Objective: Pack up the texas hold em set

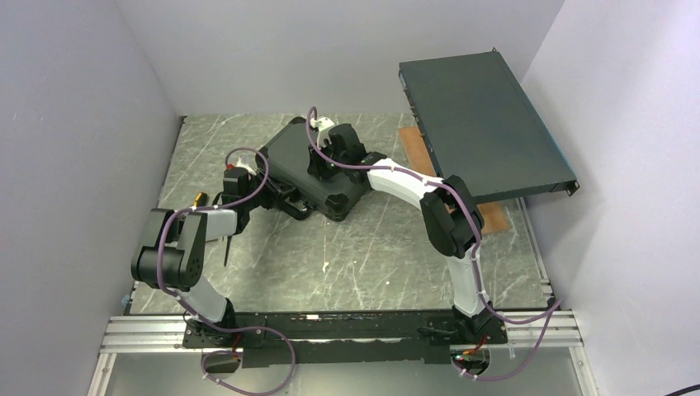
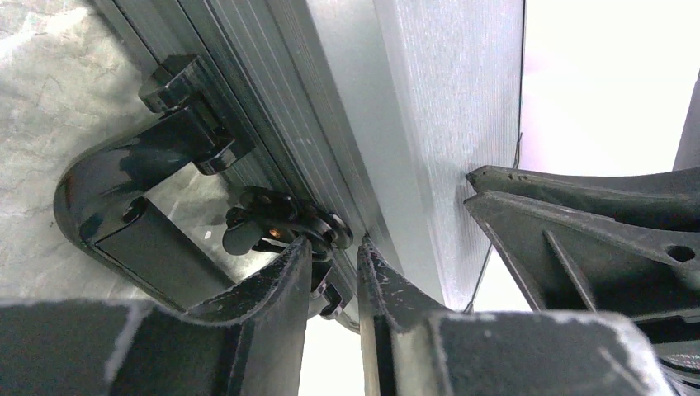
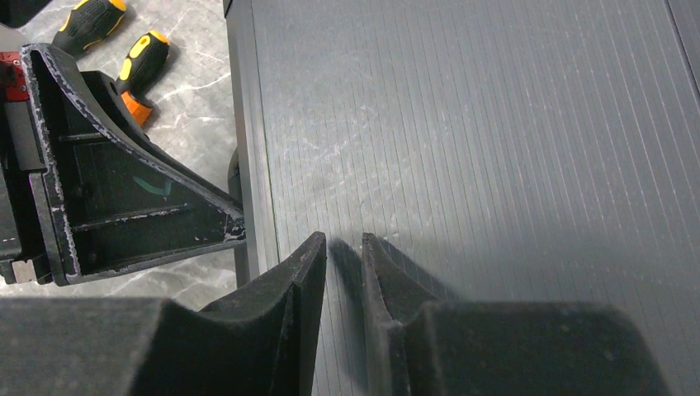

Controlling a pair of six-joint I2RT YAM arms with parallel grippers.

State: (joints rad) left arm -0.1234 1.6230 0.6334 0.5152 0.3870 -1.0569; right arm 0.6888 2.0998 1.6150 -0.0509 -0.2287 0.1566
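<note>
Right end effector [image 3: 344,247] over closed case [image 3: 495,124], screwdrivers [image 3: 142,66] alongside

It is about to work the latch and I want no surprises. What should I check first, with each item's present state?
1. Case closed: ok, looks shut from above.
2. Right gripper on the case: ok, tips against its ribbed top.
3. Left gripper at the latch: ok, tips right beside it.
4. Latch fastened: cannot tell.
5. Contents all inside: cannot tell, hidden.
6. Screwdrivers off the case: ok, lying apart from it.
</note>
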